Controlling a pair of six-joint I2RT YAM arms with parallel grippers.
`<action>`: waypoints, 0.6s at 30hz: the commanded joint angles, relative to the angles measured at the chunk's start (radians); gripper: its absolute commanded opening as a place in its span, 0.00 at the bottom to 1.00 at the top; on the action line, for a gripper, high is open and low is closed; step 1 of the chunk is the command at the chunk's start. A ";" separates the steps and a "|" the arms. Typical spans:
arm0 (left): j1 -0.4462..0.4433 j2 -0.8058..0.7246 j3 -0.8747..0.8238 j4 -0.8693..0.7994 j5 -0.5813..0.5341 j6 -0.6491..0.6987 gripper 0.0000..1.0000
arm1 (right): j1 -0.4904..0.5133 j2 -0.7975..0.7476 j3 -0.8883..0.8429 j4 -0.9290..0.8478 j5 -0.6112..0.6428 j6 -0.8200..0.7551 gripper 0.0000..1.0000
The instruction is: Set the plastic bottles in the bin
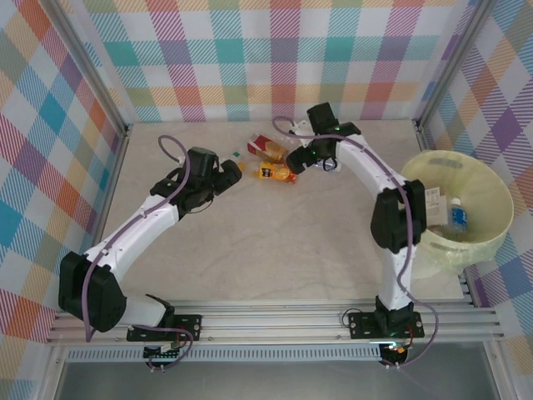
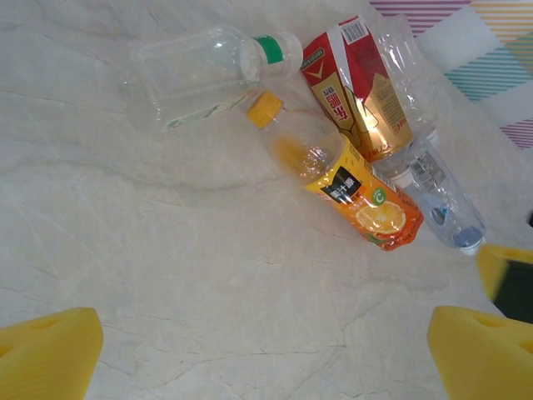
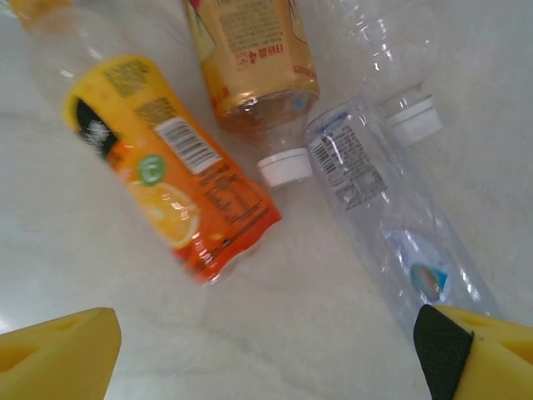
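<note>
well, the bin (image 1: 460, 258) at the right holds some bottles (image 1: 456, 215). farther out, left hand (image 2: 266, 358) and right hand (image 3: 266, 354) hang released. beyond, the orange bottle (image 3: 166, 167) and clear bottle (image 3: 391, 217) lie close on the counter (image 3: 316, 283); closing may pinch both, squirting one away.

Bin: your pale yellow translucent bucket (image 1: 454, 254) stands upright at the right edge of the table (image 1: 275, 242), with a few bottles (image 1: 455, 216) inside.
Orange bottle (image 2: 354, 183): you see it on its side, yellow cap, orange-fruit label.
Red bottle (image 2: 356, 87): red-and-gold label, lying just beside the orange one.
Green-capped bottle (image 2: 204, 77): clear, unlabelled, on its side, cap near the yellow cap.
Blue-label bottle (image 3: 391, 208): clear, lying flat beside the orange bottle's base.
</note>
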 commanded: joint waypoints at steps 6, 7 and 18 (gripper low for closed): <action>0.034 -0.050 -0.036 -0.042 -0.040 0.040 1.00 | -0.056 0.238 0.251 -0.036 0.076 -0.173 0.86; 0.036 -0.052 -0.036 -0.045 -0.041 0.042 1.00 | -0.059 0.270 0.281 -0.050 0.089 -0.185 0.85; 0.042 -0.040 -0.047 -0.032 -0.027 0.070 1.00 | -0.066 0.471 0.458 -0.183 0.107 -0.248 0.73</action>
